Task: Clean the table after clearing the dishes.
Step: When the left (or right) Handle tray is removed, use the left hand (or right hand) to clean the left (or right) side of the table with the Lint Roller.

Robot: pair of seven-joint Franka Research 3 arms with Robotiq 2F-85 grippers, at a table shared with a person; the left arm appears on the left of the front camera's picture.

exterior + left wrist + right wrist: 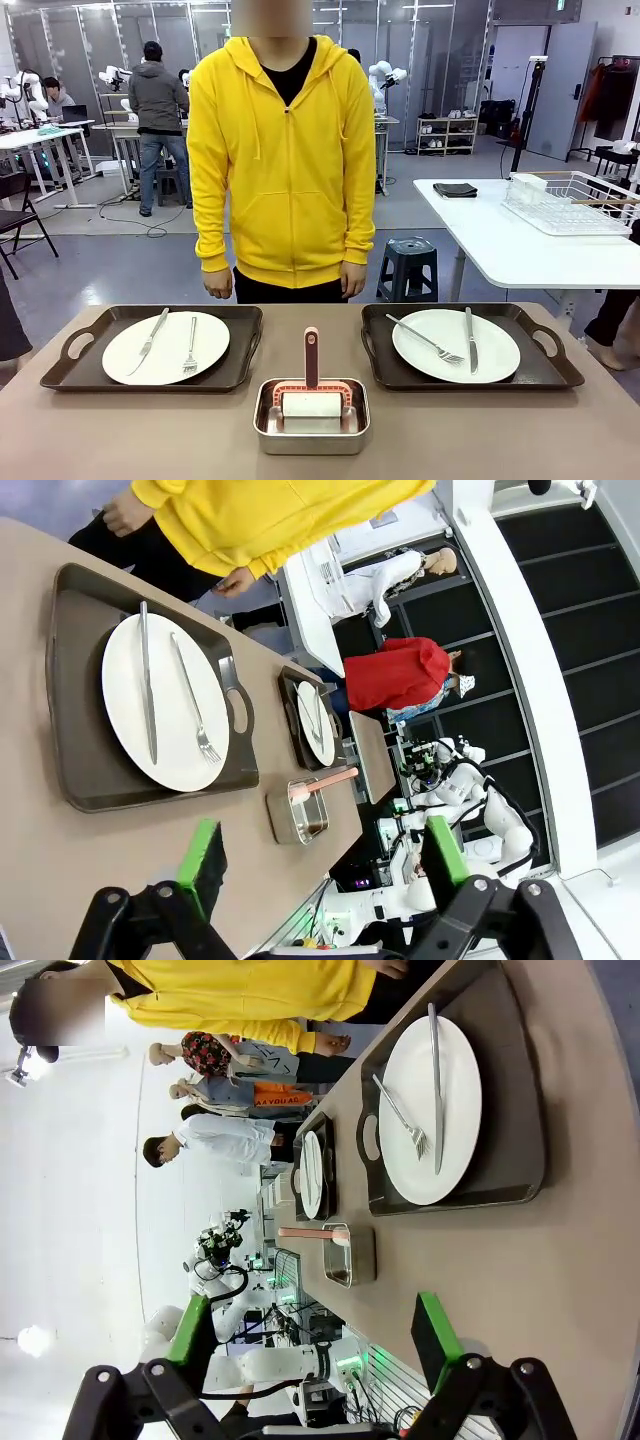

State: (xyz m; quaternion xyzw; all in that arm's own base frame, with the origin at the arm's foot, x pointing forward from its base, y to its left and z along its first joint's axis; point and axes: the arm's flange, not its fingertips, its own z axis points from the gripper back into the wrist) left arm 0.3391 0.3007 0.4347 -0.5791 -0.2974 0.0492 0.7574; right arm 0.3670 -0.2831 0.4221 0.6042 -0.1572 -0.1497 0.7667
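The tan-brown table [120,430] holds two black handled trays side by side. On the left tray [90,325] lies a white plate [165,360] with a knife and fork; the right tray [380,370] carries another plate [495,350] with fork and knife. In the left wrist view my left gripper [325,865] hovers open over the table's edge, well short of the nearest plate [125,705]. My right gripper [312,1338] is likewise open and empty, with its nearest plate [455,1110] some way ahead.
A small steel pan [312,440] at the front centre holds a white scrubber with a pink handle [311,355]. A person in a yellow hoodie [285,150] stands at the far edge, hands down. A white table [500,240] with a wire rack [570,200] stands behind right.
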